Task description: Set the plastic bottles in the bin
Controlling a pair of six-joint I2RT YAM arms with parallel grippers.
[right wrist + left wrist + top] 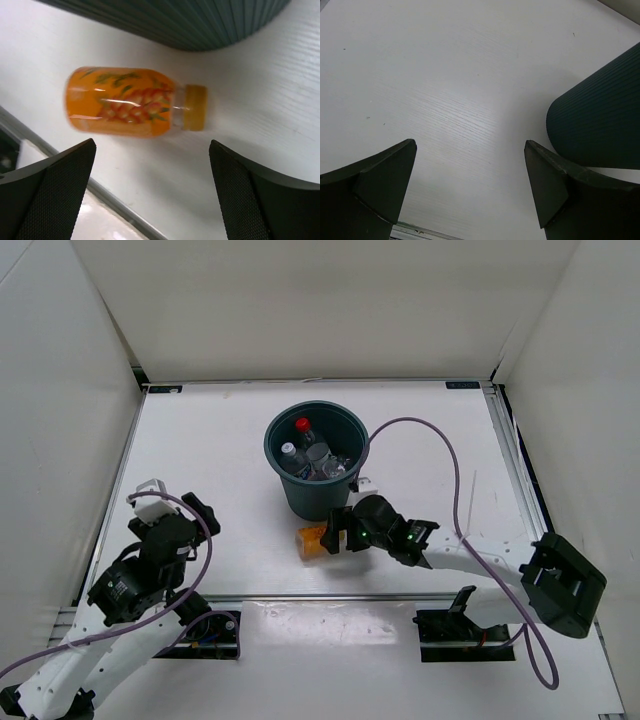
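The dark grey-green bin (274, 455) stands in the middle of the table. Several clear bottles lie inside it, one with a red cap (302, 424). The short orange bottle (313, 541) lies on its side on the table just in front of the bin. My right gripper (338, 532) is open right beside it. In the right wrist view the orange bottle (125, 102) lies just beyond the open gripper (152, 192), its cap to the right, under the bin wall (175, 20). My left gripper (176, 504) is open and empty at the near left, and also shows in the left wrist view (470, 187).
The bin's ribbed wall (600, 115) shows at the right of the left wrist view. A metal strip (115, 210) marks the table's front edge close in front of the orange bottle. White walls enclose the table. A purple cable (450, 455) arcs over the right side.
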